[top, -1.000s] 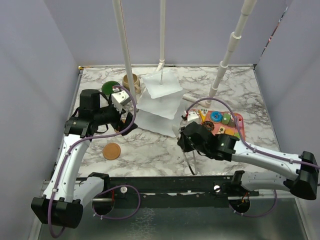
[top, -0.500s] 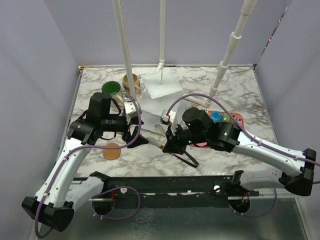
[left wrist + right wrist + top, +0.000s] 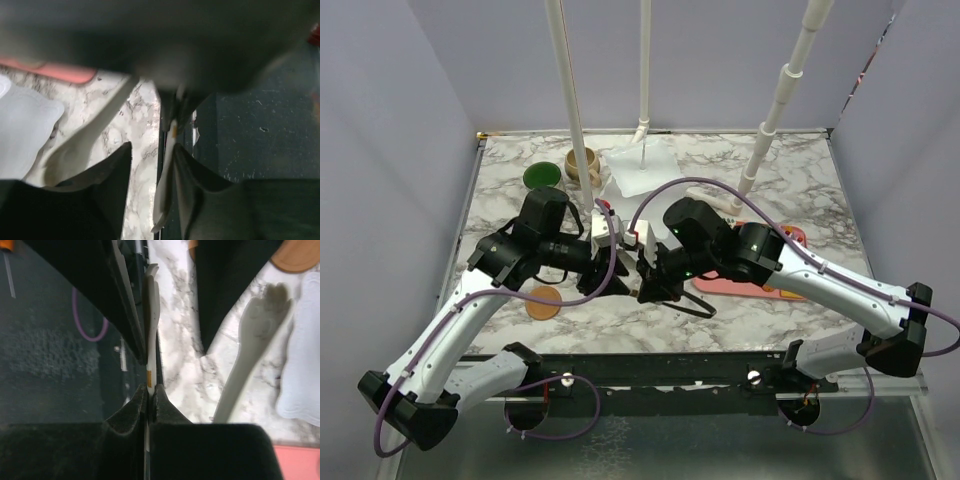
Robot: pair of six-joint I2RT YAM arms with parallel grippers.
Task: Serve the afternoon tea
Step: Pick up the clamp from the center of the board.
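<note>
Both arms fold inward over the near middle of the grey-veined marble table. The left gripper and right gripper meet tip to tip, just in front of the white tiered stand of square wavy plates.

In the right wrist view, the right gripper's 2 dark fingers are pinched tight on a thin white flat piece with a small orange mark, seen edge-on. The left gripper's fingers stand parted, 1 on each side of that piece; the left wrist view shows a gap on one side.

A glossy white spoon-shaped piece is held up in the air above the marble. The green-lined mug and the beige mug stand at the far left. A round brown coaster lies near the left forearm. The right forearm covers most of the flat pink rectangular tray.

1.0 s ago the left gripper was up by the mugs and the right one hung over the tray, with the toy pastries in plain sight. 0.5 s ago the 2 were nearer each other but apart.
</note>
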